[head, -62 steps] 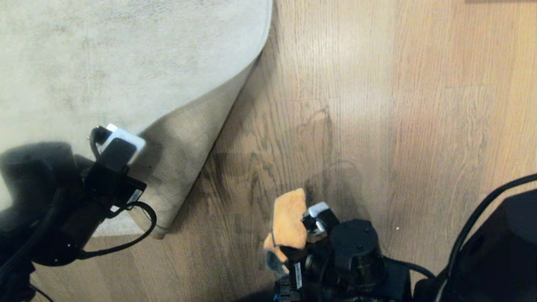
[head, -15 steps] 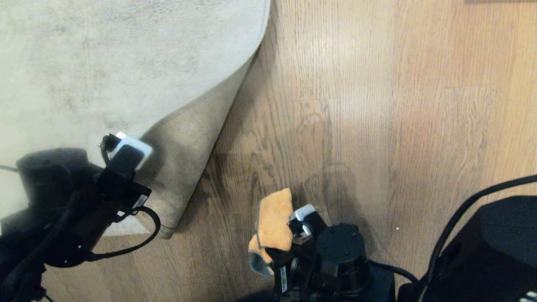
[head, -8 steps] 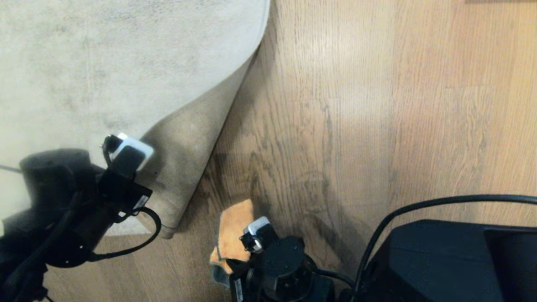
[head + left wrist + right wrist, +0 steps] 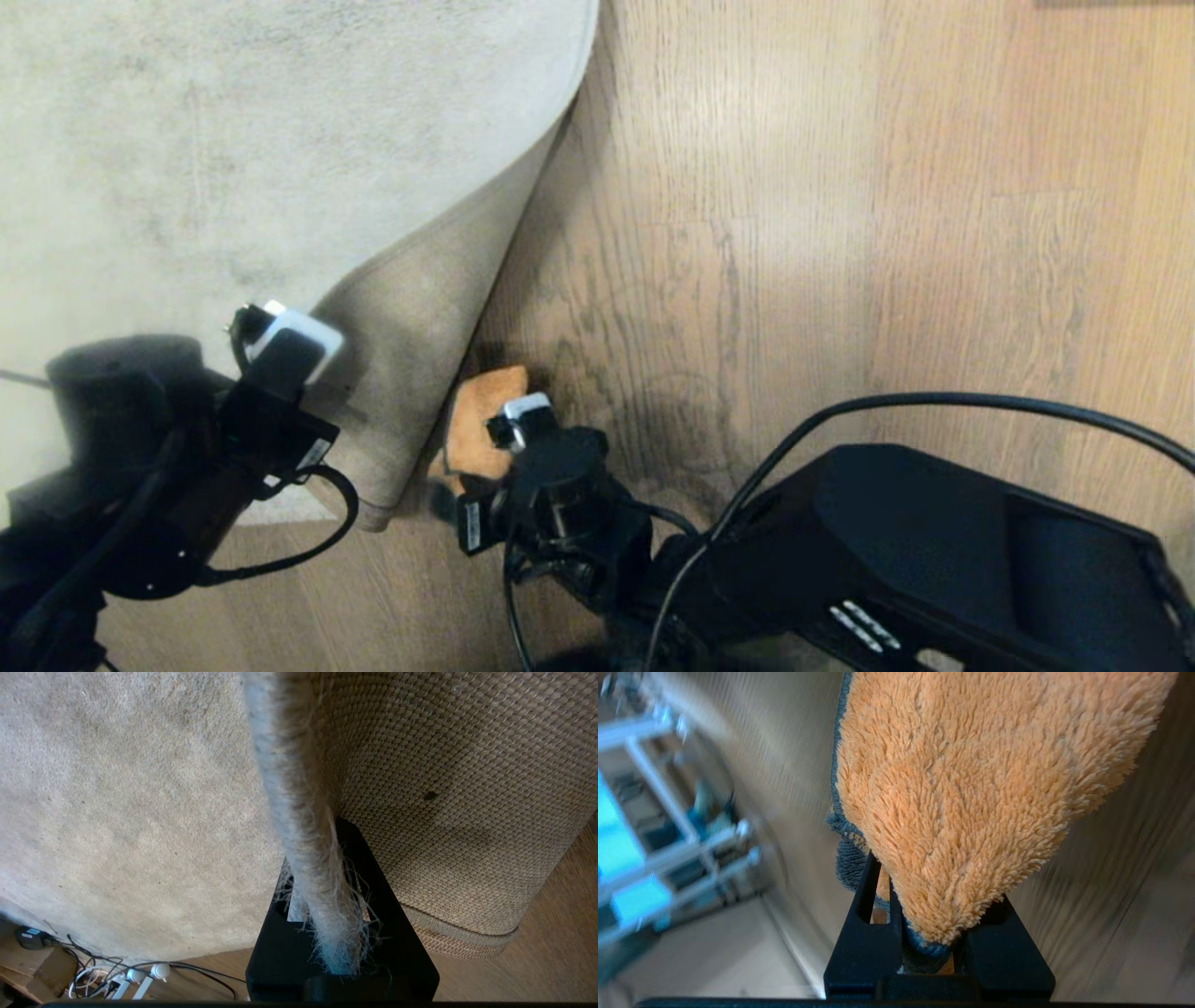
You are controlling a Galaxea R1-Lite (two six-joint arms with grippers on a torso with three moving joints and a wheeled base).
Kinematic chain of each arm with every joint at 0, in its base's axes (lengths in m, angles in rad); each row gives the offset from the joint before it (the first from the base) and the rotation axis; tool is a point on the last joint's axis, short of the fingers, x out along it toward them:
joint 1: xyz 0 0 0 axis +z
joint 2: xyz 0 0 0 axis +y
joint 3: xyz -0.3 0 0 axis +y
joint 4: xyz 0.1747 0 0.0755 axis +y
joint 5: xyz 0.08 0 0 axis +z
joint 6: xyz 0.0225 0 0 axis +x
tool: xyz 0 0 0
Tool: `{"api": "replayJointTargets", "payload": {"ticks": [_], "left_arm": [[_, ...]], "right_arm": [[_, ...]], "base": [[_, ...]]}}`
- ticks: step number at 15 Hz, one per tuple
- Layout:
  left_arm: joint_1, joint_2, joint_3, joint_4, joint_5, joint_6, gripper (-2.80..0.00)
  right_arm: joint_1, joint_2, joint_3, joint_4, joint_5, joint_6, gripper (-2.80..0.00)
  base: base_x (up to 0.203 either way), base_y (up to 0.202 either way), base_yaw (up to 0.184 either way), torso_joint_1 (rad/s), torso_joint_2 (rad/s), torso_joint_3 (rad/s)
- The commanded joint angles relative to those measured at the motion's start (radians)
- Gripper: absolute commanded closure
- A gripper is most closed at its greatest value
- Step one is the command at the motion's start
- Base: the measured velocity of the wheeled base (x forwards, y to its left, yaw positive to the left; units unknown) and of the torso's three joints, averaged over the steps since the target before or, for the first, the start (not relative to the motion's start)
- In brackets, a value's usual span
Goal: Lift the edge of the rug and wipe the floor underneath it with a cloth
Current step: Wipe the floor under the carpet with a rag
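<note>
You have the rug edge (image 4: 411,355) folded up and back, its tan woven backing facing out and its frayed grey-beige pile border upright; the cloth (image 4: 478,425), orange-yellow and fluffy with a dark grey trim, sits just beside that raised fold, low over the floor (image 4: 794,233); those brown wood-grain planks show dark grain lines.

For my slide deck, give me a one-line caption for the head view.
Left tool holds the rug edge folded back while the right tool brings the orange cloth beside it over the floor.
</note>
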Motion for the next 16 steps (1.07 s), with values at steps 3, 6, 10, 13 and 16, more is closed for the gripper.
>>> {"api": "replayJointTargets", "payload": {"ticks": [3, 6, 10, 13, 16], "left_arm": [[0.0, -0.004, 0.008, -0.005, 0.004, 0.003, 0.0], [0.0, -0.005, 0.006, -0.006, 0.019, 0.003, 0.0], [0.0, -0.015, 0.008, -0.005, 0.021, 0.003, 0.0], [0.0, -0.021, 0.006, -0.005, 0.024, 0.005, 0.0], [0.0, -0.03, 0.005, -0.005, 0.024, 0.006, 0.0]], "right_arm": [[-0.103, 0.019, -0.197, 0.119, -0.002, 0.001, 0.0], [-0.142, -0.035, -0.194, 0.13, -0.004, -0.001, 0.0], [-0.179, -0.127, -0.167, 0.181, -0.007, -0.02, 0.0], [-0.203, -0.229, -0.05, 0.184, -0.007, -0.042, 0.0], [-0.219, -0.34, 0.118, 0.175, -0.011, -0.049, 0.0]], "base": [[0.0, 0.0, 0.0, 0.0, 0.0, 0.0], [0.0, 0.0, 0.0, 0.0, 0.0, 0.0], [0.0, 0.0, 0.0, 0.0, 0.0, 0.0], [0.0, 0.0, 0.0, 0.0, 0.0, 0.0], [0.0, 0.0, 0.0, 0.0, 0.0, 0.0]]}}
